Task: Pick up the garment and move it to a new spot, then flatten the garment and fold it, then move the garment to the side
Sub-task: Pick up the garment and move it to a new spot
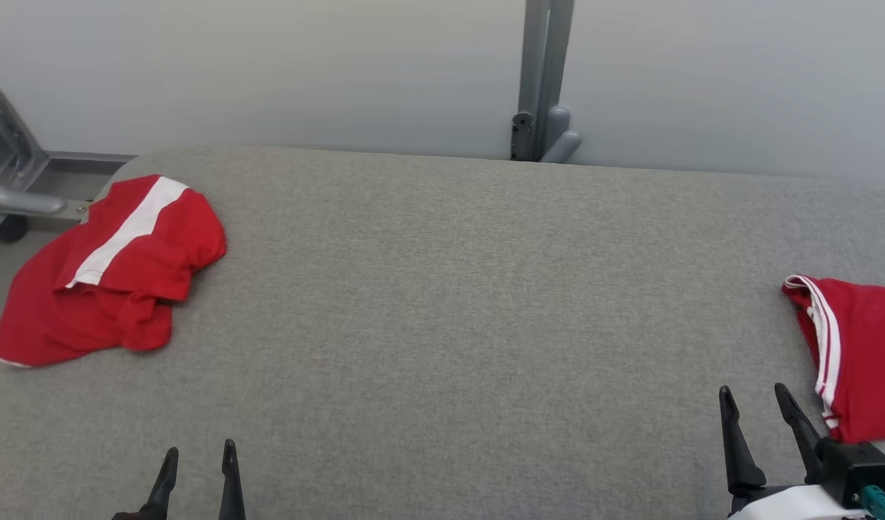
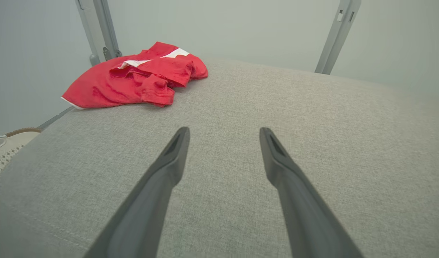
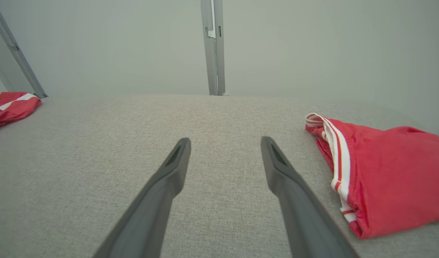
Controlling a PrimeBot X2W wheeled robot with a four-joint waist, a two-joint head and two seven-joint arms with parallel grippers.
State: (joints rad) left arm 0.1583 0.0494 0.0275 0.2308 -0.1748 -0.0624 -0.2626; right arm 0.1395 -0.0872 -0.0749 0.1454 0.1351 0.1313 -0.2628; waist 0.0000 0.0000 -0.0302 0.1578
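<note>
First, nearest the head camera: left gripper, fingers parted wide, nothing between them, poised over bare grey cloth. Same on the other side: right gripper, likewise spread and empty, set slightly further forward. Under both, fabric-covered table, grey weave, bare across its whole middle.

Just beside the right gripper, on its outer side: folded red garment, white-and-red striped trim along the edge facing the fingers. Lying flat at the table's right margin, partly cut off by the frame. Judged already dealt with, though not certain.

Further off, towards the far left corner: crumpled red garment, bunched and doubled over, broad white stripe across its top. Taken as the piece to be handled.
- Position: ahead of the left jaws and off to their left, well apart from them, and far more so from the right ones.
- Long axis: diagonal, from near-left to far-right, stripe running the same way.
- Outer hem: at the table's left edge or just over it; impossible to tell which.

Left arm plainly the nearer, so probably the one to reach first, forward and leftward, onto the near folds. Task judged at its very start, nothing lifted yet.

Farthest: grey metal post behind the table's back edge, pale wall beyond.
</note>
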